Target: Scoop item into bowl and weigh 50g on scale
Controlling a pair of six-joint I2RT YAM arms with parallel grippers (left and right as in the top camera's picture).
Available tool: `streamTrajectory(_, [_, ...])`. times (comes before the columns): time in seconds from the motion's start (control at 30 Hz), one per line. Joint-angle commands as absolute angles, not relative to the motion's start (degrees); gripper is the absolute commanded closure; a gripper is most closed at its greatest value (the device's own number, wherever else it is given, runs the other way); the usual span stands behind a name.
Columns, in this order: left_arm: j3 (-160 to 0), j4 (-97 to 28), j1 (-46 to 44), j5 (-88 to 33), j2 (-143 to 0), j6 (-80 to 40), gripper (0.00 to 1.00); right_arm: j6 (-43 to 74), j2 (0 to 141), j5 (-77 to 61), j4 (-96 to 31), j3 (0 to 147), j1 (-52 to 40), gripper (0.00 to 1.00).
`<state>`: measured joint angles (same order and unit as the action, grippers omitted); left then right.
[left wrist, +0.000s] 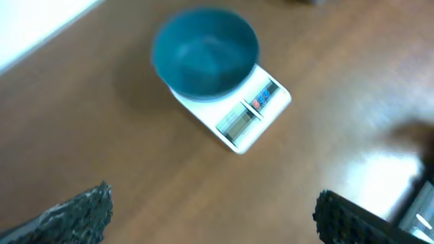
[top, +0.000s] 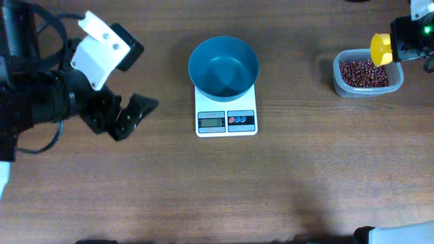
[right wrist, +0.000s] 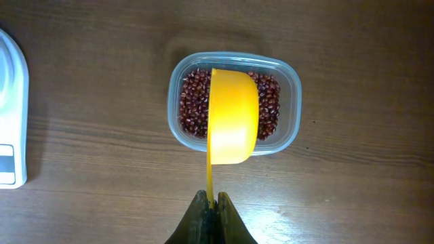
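The blue bowl (top: 224, 66) stands on the white scale (top: 226, 120) at the table's middle; it looks empty. Both also show in the left wrist view, the bowl (left wrist: 205, 53) on the scale (left wrist: 247, 118). The red-brown beans (top: 366, 73) fill a clear tub (top: 368, 87) at the right. My right gripper (right wrist: 211, 198) is shut on the handle of a yellow scoop (right wrist: 232, 115), which hangs over the beans (right wrist: 193, 102) in the tub. The scoop shows overhead (top: 381, 49) too. My left gripper (top: 132, 114) is open and empty, left of the scale.
The wooden table (top: 305, 176) spreads all round. The left arm's body (top: 41, 95) fills the far left side. The scale's edge (right wrist: 10, 122) lies well left of the tub in the right wrist view.
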<state>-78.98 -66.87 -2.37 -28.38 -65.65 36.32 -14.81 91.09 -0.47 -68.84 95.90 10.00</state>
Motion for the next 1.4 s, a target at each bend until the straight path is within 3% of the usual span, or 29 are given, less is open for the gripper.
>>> streamTrajectory(0.0, [-79.5,-71.2,-2.5,-29.8,-65.6,40.8,0.01,-14.6,90.8,-1.5,-68.7,96.6,10.2,0.96])
streamTrajectory(0.5, [-79.5,-71.7,-2.5,-30.0,-65.7,40.8,0.01,-14.6,90.7,-5.7,-70.5,96.6,10.2,0.96])
streamTrajectory(1.03, [-79.5,-71.7,-2.5,-30.0,-65.7,40.8,0.01,-14.6,93.4,7.0,-74.7,96.6,10.2,0.96])
streamTrajectory(1.37, [-79.5,-71.7,-2.5,-30.0,-65.7,40.8,0.01,-14.7,104.9,11.3,-63.8,96.6,10.2,0.96])
